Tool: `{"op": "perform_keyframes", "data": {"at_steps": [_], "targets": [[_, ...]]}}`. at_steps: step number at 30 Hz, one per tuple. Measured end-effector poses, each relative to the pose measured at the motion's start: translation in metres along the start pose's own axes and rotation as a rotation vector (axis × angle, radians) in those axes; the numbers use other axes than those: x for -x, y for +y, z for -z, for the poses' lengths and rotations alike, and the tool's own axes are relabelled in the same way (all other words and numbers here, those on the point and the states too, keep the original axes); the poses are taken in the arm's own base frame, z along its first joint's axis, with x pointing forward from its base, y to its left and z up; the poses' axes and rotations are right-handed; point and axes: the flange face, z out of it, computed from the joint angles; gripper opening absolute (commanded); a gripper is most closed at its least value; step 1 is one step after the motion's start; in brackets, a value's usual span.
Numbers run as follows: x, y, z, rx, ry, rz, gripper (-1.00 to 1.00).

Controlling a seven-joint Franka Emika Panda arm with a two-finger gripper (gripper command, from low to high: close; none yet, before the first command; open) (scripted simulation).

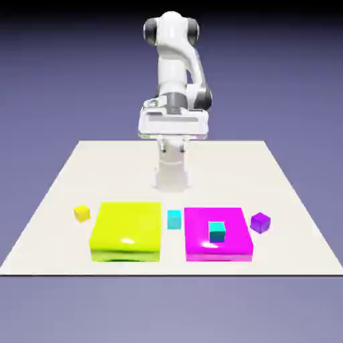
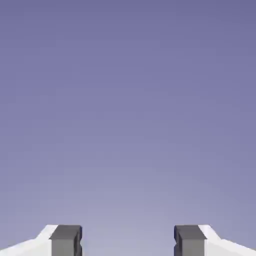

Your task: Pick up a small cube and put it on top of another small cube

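The small cube (image 1: 82, 213), tiny and orange-yellow, rests on the table at the exterior view's left, just beside the yellow-green slab (image 1: 127, 231). My gripper (image 1: 172, 125) hangs high above the table's far edge, well away from the cube, its hand pointing out level. In the hand view the gripper (image 2: 128, 240) is open: two grey fingertips (image 2: 66, 239) stand wide apart with only the blue-violet backdrop between them. No cube shows in the hand view.
A magenta slab (image 1: 218, 233) lies right of the yellow-green one, with a cyan cube (image 1: 216, 231) on top. Another cyan cube (image 1: 174, 219) sits on the table between the slabs. A purple cube (image 1: 260, 222) stands at the right.
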Motion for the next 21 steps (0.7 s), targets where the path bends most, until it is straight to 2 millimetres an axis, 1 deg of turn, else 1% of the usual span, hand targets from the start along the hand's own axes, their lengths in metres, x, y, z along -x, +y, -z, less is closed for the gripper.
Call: {"op": "perform_keyframes", "data": {"at_steps": [5, 9, 12, 17, 21], "targets": [[-0.01, 0.031, -0.059, 0.071, -0.177, -0.079, 0.0], [-0.009, 0.06, -0.105, 0.133, -0.296, -0.127, 0.0], [-0.007, 0.083, -0.136, 0.179, -0.364, -0.155, 0.0], [-0.006, 0.12, -0.176, 0.245, -0.432, -0.181, 0.0], [-0.011, 0.144, -0.198, 0.281, -0.441, -0.178, 0.0]]}}
